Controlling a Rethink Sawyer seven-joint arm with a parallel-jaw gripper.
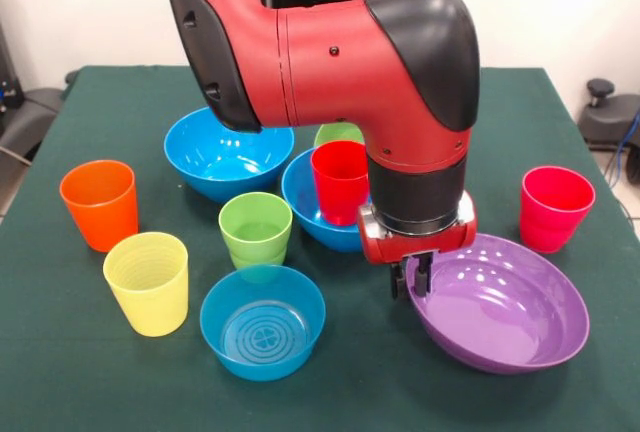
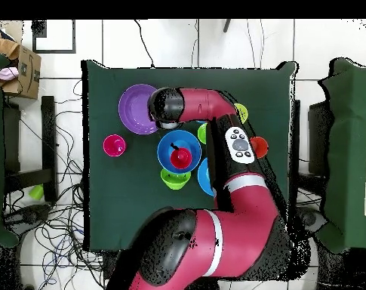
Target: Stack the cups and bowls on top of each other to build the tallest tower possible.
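tower: you have two pieces so far, a red cup [image 1: 340, 182] standing upright in a large blue bowl [image 1: 318, 214] mid-surface
gripper: gripper [image 1: 418, 279] is at the near-left rim of the purple bowl [image 1: 500, 307]; fingers [image 1: 423, 274] look clamped on that rim, one outside and one inside, though the pinch itself is hard to see
purple bowl: tilted, gripped side looks raised off the surface, just beside the tower
done: base bowl plus one cup, my read
left: purple bowl onto the red cup, then everything else
loose cups: orange cup [image 1: 99, 204], yellow cup [image 1: 148, 282], light green cup [image 1: 256, 230], pinkish-red cup [image 1: 556, 208], all upright and apart
loose bowls: second large blue bowl [image 1: 225, 152] at the far side, small blue bowl [image 1: 263, 321] with ringed bottom near you, small green bowl [image 1: 338, 133] mostly hidden behind the arm
surface: dark green cloth [image 1: 100, 102], flat, no clutter besides the task items
room: white walls, chairs at the sides, cables on a tiled floor, cardboard box [image 2: 23, 72] at one corner in the overhead view
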